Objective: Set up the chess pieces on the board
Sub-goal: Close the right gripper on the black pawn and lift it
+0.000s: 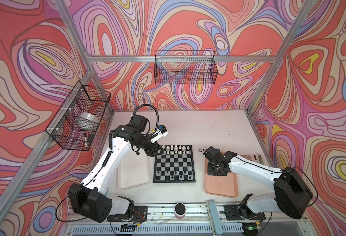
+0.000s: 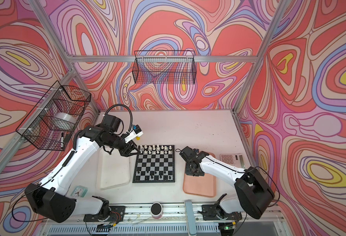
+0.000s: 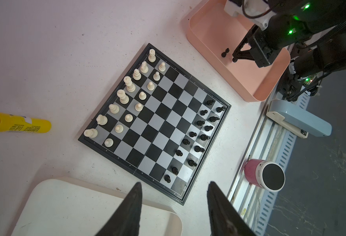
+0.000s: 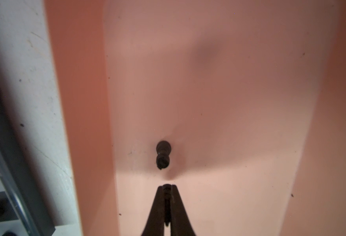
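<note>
Sixteen cream-white plastic chessmen (image 3: 129,83) fill two rows along the far edge of the square, black-and-silver checked board (image 1: 174,163) in the middle of the worktop (image 1: 208,126), and fourteen glossy black chessmen (image 3: 204,137) stand along its near edge. The left gripper (image 1: 161,152) hovers at the board's far left corner, its tapered fingers (image 3: 135,204) spread and empty. In the smooth pink tray (image 1: 221,188) off the board's right edge, the right gripper (image 4: 167,187) pinches what looks like one black piece (image 4: 167,193) between closed pads, a second, toppled piece (image 4: 163,154) lying just beyond its tips.
</note>
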Robot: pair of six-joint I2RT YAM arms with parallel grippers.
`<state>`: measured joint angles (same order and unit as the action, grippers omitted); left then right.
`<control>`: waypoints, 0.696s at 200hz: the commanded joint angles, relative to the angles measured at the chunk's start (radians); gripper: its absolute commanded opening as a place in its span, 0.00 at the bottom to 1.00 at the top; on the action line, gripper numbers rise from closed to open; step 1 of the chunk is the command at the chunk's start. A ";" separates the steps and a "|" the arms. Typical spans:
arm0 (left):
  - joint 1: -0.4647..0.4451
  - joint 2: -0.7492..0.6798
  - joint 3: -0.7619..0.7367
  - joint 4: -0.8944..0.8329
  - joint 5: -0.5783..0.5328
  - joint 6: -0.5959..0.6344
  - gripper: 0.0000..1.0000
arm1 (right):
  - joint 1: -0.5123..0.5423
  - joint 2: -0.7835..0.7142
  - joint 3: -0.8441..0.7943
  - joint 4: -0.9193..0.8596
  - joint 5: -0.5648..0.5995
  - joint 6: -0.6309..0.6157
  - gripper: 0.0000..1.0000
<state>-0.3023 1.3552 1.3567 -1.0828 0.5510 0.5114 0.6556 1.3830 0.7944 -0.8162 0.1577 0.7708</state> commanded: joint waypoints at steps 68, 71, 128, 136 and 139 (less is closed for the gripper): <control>0.010 -0.056 -0.094 0.050 -0.045 -0.010 0.53 | 0.013 -0.043 0.085 -0.085 -0.017 -0.027 0.06; 0.012 -0.056 -0.095 0.052 -0.045 -0.011 0.53 | 0.014 -0.043 0.088 -0.086 -0.017 -0.027 0.06; 0.021 -0.064 -0.122 0.071 -0.058 -0.011 0.53 | 0.042 -0.036 0.132 -0.111 -0.014 -0.030 0.06; 0.022 -0.064 -0.123 0.070 -0.056 -0.011 0.53 | 0.048 -0.033 0.140 -0.115 -0.012 -0.030 0.07; 0.022 -0.064 -0.123 0.070 -0.055 -0.012 0.53 | 0.050 -0.034 0.145 -0.116 -0.012 -0.030 0.06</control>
<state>-0.2874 1.3106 1.2434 -1.0195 0.4973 0.5034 0.6903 1.3537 0.9009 -0.9070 0.1402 0.7479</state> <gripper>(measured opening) 0.531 0.066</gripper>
